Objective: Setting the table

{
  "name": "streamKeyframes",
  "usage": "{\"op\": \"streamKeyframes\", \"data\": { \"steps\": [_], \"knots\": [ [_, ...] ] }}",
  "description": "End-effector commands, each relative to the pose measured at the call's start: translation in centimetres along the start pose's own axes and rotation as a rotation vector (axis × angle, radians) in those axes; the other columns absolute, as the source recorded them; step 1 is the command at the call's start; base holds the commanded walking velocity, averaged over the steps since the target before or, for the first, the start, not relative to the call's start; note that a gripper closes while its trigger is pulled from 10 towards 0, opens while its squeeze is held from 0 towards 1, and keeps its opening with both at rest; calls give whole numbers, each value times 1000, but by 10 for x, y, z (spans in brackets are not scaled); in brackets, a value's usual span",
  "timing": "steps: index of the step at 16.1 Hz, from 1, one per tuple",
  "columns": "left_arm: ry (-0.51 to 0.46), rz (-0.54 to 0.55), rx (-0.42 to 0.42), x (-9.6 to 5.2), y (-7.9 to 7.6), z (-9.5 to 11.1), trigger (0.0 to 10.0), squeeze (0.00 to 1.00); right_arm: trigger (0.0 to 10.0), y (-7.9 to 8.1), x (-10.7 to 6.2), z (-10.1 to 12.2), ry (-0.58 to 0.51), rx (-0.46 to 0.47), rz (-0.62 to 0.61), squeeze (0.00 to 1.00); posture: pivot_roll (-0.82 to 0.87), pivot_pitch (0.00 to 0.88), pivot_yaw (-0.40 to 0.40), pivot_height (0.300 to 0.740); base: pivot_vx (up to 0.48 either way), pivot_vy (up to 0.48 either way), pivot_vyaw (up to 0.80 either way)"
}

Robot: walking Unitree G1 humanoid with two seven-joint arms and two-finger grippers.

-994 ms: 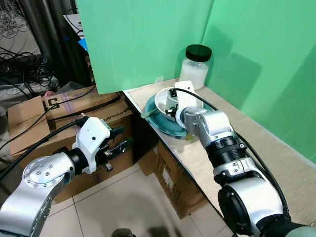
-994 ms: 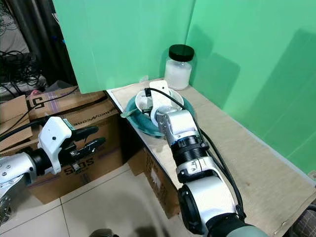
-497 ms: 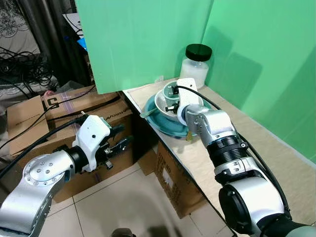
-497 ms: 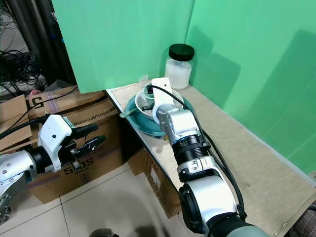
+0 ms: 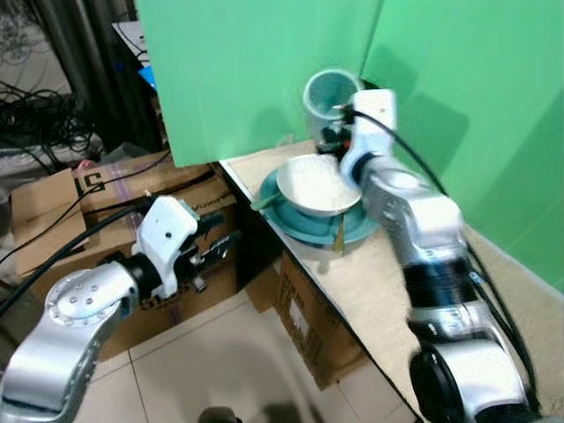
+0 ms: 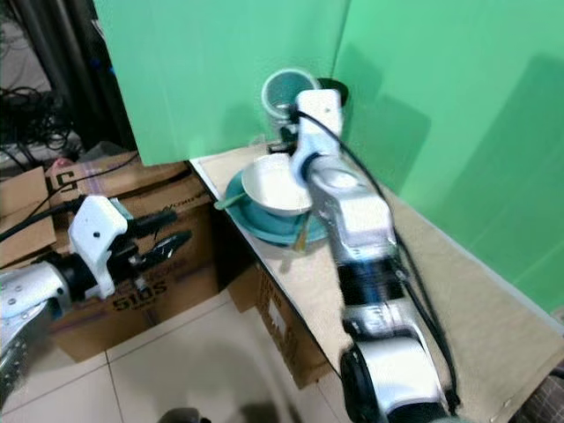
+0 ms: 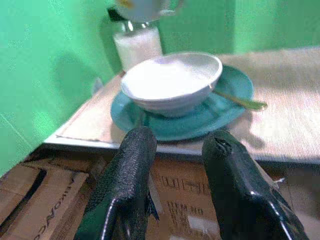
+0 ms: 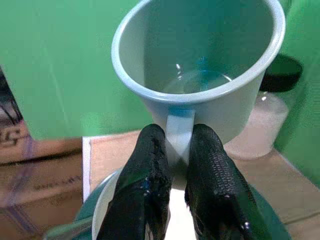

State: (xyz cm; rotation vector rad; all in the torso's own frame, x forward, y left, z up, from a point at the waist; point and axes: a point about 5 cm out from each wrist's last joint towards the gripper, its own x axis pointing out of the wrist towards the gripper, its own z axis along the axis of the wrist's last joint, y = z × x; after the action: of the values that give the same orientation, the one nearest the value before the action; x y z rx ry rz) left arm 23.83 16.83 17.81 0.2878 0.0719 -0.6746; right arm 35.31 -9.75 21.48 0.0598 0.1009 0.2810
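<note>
jar: mostly hidden behind mug | right arm: motion-blurred | spoon: bowl end hidden

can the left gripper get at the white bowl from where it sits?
Probably yes. The left gripper hangs open beside the table edge, off the table, facing the white bowl on the teal plate, with nothing between.

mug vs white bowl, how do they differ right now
The mug is teal-grey, tall and deep, held in the air by its handle in the right gripper. The white bowl is wide and shallow, resting on the teal plate on the table. Both look empty.
</note>
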Motion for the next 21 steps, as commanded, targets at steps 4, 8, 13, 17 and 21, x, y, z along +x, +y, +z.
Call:
{"op": "streamKeyframes", "data": {
  "steps": [4,8,13,17,21],
  "knots": [
    [-33,291,-12,5,5,8,10000,0,10000,-11,-45,3,-195,-136,43,0,220,0,-62,740,0,0,0],
    [-43,388,-15,8,-2,8,10000,0,10000,-18,-65,-20,-175,-28,-35,0,220,0,-81,740,0,0,-534],
    [12,427,22,7,3,2,10000,0,10000,-16,-74,-39,-116,-73,-27,0,244,0,-99,740,0,0,-791],
    [35,393,20,5,-1,-2,10000,0,10000,-17,-72,-47,-59,-83,-81,0,247,0,-102,740,0,0,-800],
    [27,431,-13,7,4,-3,10000,0,10000,-17,-73,-51,-30,-85,-93,0,237,0,-88,740,0,0,-800]
  ]
}}
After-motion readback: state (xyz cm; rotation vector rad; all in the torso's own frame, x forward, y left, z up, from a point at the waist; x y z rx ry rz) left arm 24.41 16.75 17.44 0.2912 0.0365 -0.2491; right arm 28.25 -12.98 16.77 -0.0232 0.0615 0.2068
